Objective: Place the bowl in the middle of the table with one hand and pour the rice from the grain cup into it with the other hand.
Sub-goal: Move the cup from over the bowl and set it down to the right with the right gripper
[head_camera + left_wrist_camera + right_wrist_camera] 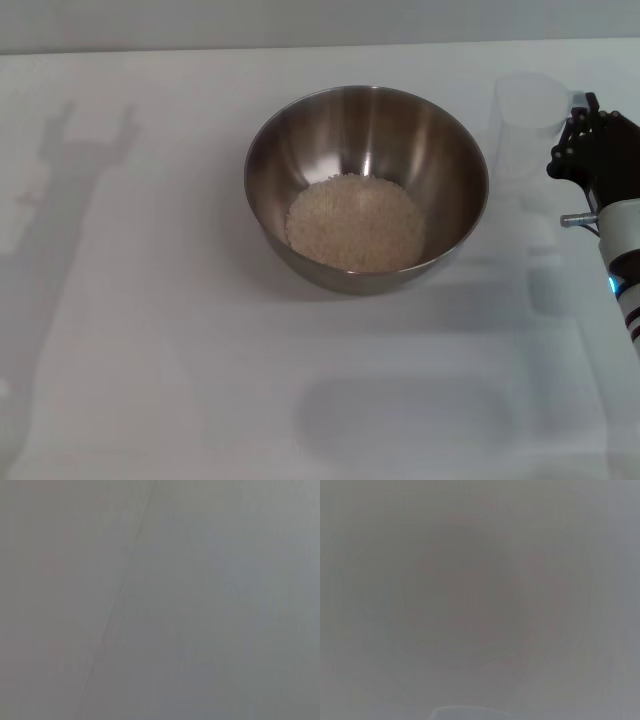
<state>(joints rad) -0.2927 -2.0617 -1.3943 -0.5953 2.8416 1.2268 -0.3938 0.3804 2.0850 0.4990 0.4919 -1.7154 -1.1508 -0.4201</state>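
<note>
- Stainless-steel bowl (pixel 367 188): one, on the table.
- Heap of rice (pixel 354 223): one, inside the bowl.
- Translucent grain cup (pixel 531 118): one, upright.
- White table (pixel 150 330): one.
- Right gripper (pixel 590 145): one in view, beside the cup.

Both wrist views are featureless grey blur. In the head view, the right end effector (pixel 585 140) is cut off at the right edge — its fingers visible beside the faint grain cup (pixel 530 125).
</note>
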